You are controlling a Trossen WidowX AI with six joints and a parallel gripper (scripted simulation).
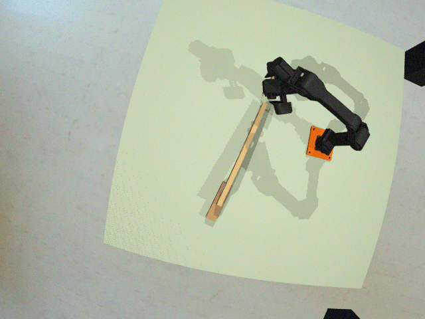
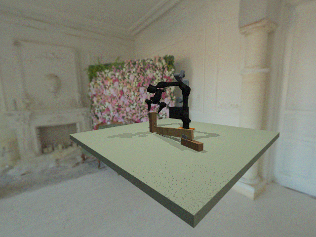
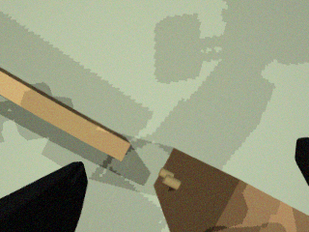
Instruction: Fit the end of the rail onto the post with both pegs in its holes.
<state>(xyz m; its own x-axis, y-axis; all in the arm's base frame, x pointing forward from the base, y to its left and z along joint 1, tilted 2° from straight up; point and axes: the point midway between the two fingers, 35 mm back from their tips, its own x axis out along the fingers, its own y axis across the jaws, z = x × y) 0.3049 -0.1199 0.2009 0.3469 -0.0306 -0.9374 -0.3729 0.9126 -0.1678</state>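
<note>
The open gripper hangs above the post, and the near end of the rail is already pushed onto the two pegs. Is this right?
Not quite. In the wrist view the rail end lies on the table, apart from the post; its two pegs are bare. The gripper is open above the post.

Rail (image 1: pixel 242 156) end down before post (image 2: pixel 152 122)

A big pale green table (image 2: pixel 158 163) stands in a white room. Behind it is a wall of pink and white flowers (image 2: pixel 122 89) with green leaves on top. A white fireplace (image 2: pixel 48 127) is on the left, and a tall white column (image 2: pixel 256 101) is on the right. The floor (image 2: pixel 76 211) is pale and plain.
</note>
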